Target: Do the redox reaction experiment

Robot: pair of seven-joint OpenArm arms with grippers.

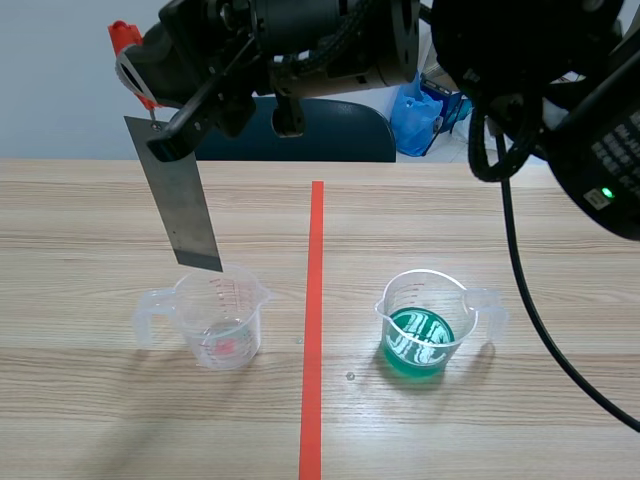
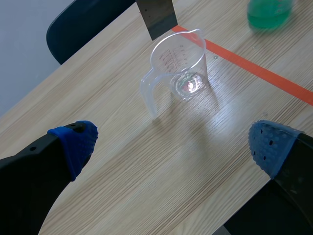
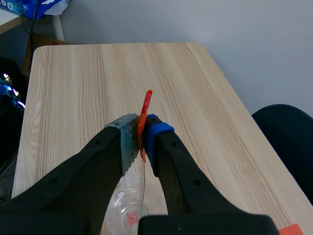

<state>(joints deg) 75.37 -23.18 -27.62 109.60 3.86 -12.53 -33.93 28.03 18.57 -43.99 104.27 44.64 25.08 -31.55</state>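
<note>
The red scale printed on the clear measuring cup (image 1: 218, 318) is too small for me to read, and the white lettering on the blue bag (image 3: 46, 5) off the table's (image 1: 90, 420) far edge is cut off. My right gripper (image 3: 143, 142) is clamped on an orange-red clip (image 3: 145, 105) from which a grey metal strip (image 1: 185, 205) hangs tilted, its lower end at that cup's rim, touching or not I cannot tell. My left gripper (image 2: 171, 144) hovers near the cup with fingers spread wide, holding nothing. The cup, left of the tape line, looks nearly empty with a reddish spot at its base; its twin (image 1: 428, 325) right of the line holds green liquid.
</note>
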